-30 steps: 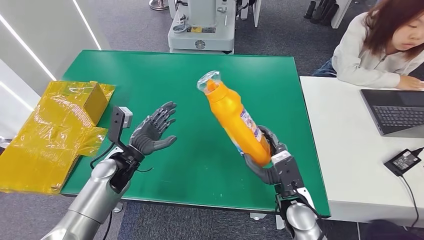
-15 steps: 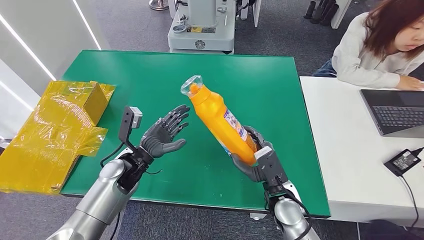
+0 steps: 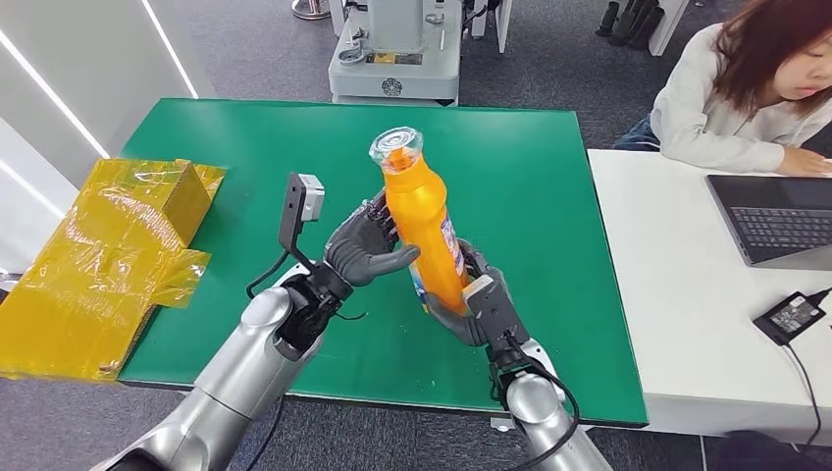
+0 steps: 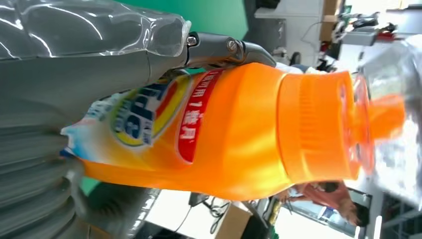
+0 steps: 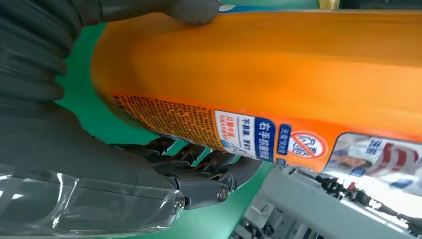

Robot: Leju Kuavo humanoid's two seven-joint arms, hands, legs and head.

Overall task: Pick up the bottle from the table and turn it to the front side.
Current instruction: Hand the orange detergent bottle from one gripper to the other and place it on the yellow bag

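The tall orange plastic bottle [image 3: 424, 231] stood almost upright above the green desk [image 3: 245, 147], cap up. The right hand [image 3: 478, 306] gripped its bottom, and the left hand [image 3: 365, 247] was open against its middle

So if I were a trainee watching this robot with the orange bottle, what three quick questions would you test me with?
1. True or false: the orange bottle lies flat on the green table.
2. Which hand grips the bottle's lower end? A) left hand B) right hand C) the person's hand
3. Fill in: beside the table's left edge sits a ___ wrapped box.

Key: 1 false, it is held up, nearly upright. 2 B; the left hand is open against the middle. 3 yellow.
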